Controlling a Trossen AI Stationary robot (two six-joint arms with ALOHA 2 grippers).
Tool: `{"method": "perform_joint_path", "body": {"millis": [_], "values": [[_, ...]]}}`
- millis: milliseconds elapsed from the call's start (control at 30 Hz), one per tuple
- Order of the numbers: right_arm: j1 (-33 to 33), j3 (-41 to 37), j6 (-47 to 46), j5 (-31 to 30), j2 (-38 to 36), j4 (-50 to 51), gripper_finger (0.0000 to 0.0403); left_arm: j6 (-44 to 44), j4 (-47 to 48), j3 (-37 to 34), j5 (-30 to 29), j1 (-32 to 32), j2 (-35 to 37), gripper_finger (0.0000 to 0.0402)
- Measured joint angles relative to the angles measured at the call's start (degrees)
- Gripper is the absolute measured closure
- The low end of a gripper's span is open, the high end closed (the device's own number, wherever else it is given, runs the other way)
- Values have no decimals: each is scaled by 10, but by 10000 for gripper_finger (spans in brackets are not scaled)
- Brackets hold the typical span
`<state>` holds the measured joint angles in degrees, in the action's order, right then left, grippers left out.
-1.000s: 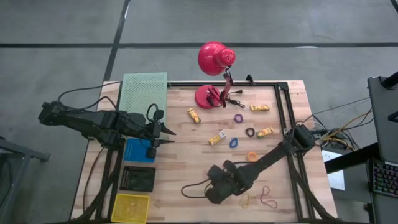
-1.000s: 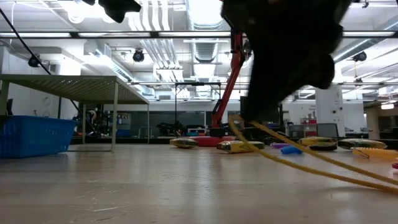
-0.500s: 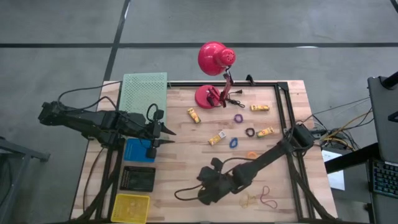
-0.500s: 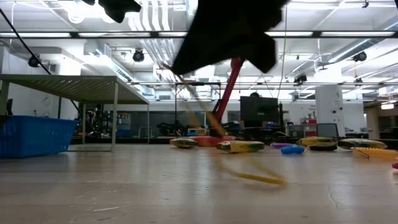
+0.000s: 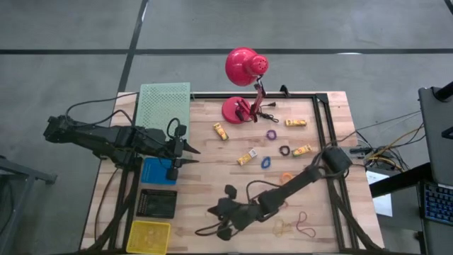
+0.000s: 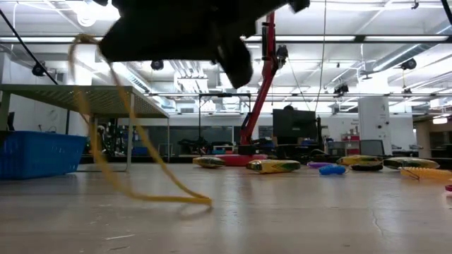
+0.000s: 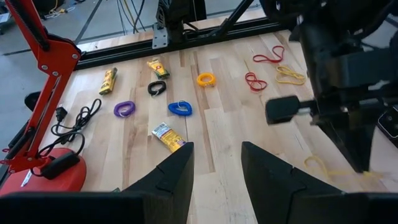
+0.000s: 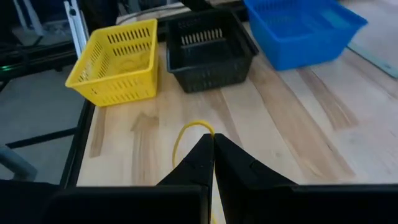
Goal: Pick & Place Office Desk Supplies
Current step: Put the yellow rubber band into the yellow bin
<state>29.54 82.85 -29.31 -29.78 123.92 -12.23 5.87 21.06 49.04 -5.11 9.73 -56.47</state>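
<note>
My right gripper (image 5: 222,218) is low over the table's near middle, shut on a yellow-tan rubber band (image 6: 127,185). My left gripper (image 7: 215,167) is open and waits above the blue basket (image 5: 157,171), touching nothing. Lying flat on the right half of the table are small yellow pieces (image 5: 221,131) (image 5: 296,122) (image 5: 302,149), a purple ring (image 5: 271,134), a black ring (image 5: 284,150), a blue ring (image 5: 266,162), an orange ring (image 7: 206,79), a red band (image 5: 306,223) and a tan band (image 5: 283,227). My right gripper pinches the rubber band between its two shut fingers, at one end of its loop (image 8: 204,128). The fingers slant down toward the table's near left corner. The band hangs slack below them, and its lower end (image 6: 202,201) rests on the table.
The yellow basket (image 8: 121,59), black basket (image 8: 208,40) and blue basket (image 8: 298,25) line the table's left near side. A green mesh tray (image 5: 164,105) sits at the far left. The red desk lamp (image 5: 244,67) and its cord stand at the far middle.
My right gripper has moved toward the table's left and near edge, staying shut on the band. The band, which trailed along the table behind it, has swung with it and now hangs in a loop with only its lower end on the wood.
</note>
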Motion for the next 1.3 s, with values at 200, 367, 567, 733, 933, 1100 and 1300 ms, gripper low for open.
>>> {"method": "perform_joint_path", "body": {"millis": [200,367,567,733,933,1100,1300], "values": [[-4,0,57,-2,43,-112,394,0,0,0,0,0,0,266],[-9,3,118,-2,87,-208,394,0,2,0,0,0,0,266],[-15,40,170,17,140,-265,394,0,2,0,0,0,0,266],[-17,85,234,29,169,-288,394,0,4,0,0,0,0,266],[-18,112,267,29,177,-278,394,0,4,0,0,0,0,266],[-23,110,217,30,177,-239,394,0,4,0,0,0,0,266],[-28,100,170,49,177,-226,394,0,3,0,0,0,0,266]]}}
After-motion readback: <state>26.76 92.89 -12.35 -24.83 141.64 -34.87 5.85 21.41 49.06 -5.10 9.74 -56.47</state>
